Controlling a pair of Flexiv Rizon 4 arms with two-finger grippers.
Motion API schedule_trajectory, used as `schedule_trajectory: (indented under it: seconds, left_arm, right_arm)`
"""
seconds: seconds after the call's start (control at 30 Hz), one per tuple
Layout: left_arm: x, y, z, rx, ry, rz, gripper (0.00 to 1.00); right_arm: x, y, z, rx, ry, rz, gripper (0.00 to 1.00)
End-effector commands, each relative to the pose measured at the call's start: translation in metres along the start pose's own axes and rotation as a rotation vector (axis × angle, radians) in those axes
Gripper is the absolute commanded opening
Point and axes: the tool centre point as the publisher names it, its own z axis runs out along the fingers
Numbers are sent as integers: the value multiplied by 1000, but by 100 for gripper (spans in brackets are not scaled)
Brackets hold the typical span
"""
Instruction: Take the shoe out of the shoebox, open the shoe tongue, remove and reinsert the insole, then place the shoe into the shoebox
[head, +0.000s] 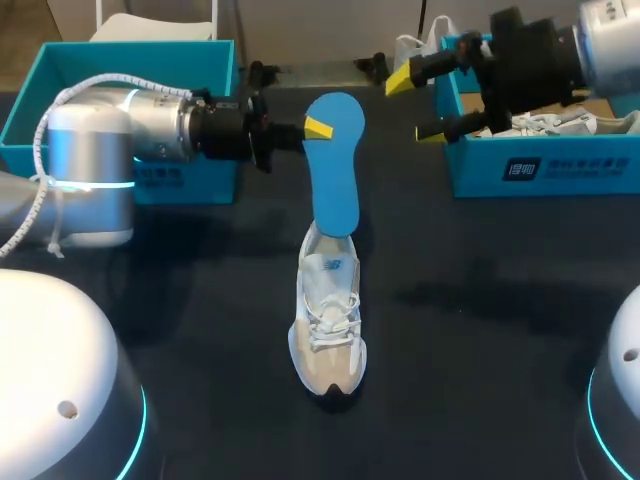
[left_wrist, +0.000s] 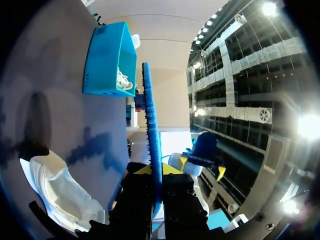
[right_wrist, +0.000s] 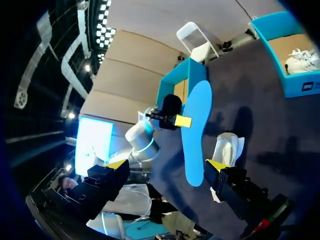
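Insole (head: 334, 165) position governs the coming move. At the left, a blue box (head: 60, 75) stands at the back of the table (head: 480, 300), and the left arm reaches in front of it toward the middle. The left gripper (head: 318, 128) is clamped on the insole's far, rounded end, one finger on each face. From that grip the insole's long axis runs toward the robot, and its near end is in the air above the shoe (head: 328, 320). That end does not sit inside the shoe. The shoe lies at the table's middle, heel away from the robot and toe toward it, so insole and shoe are nearly in line. The right gripper (head: 415, 105) hangs wide and empty well right of the insole, at the left wall of the shoebox (head: 545, 170), which holds a second shoe (head: 560, 122). The left arm is the nearer one.
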Motion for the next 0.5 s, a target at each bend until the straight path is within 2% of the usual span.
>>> schedule_trajectory:
  seconds: [0.03,0.23,0.5]
  left_arm:
    - [2,2,1,5,-4,1,0]
    - [2,2,1,5,-4,1,0]
    - [2,2,1,5,-4,1,0]
  right_arm:
    - [13,2,4,-9,-251,6,100]
    - [23,4,12,-12,-427,5,100]
    - [22,10,24,-2,-621,14,100]
